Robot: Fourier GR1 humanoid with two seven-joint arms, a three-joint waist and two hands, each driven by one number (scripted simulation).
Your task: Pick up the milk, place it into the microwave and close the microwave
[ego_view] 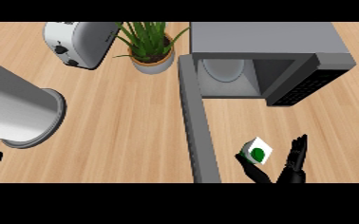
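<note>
The milk (257,151) is a small white carton with a green dot, on the counter in front of the microwave (270,40). My right hand (289,168) comes up from the lower edge just right of it. The thumb (251,169) reaches under the carton's lower left, and the straight fingers (299,151) stand a little to its right. The microwave's door (198,123) hangs wide open, a long grey bar running toward me left of the milk. A pale turntable (224,69) shows inside the cavity. Only a black sliver of my left hand (1,155) shows at the left edge.
A toaster (80,42) stands at the back left and a potted plant (151,47) beside the microwave. A large grey cylinder (24,109) stands at the left. Bare wooden counter (126,133) spreads between it and the door.
</note>
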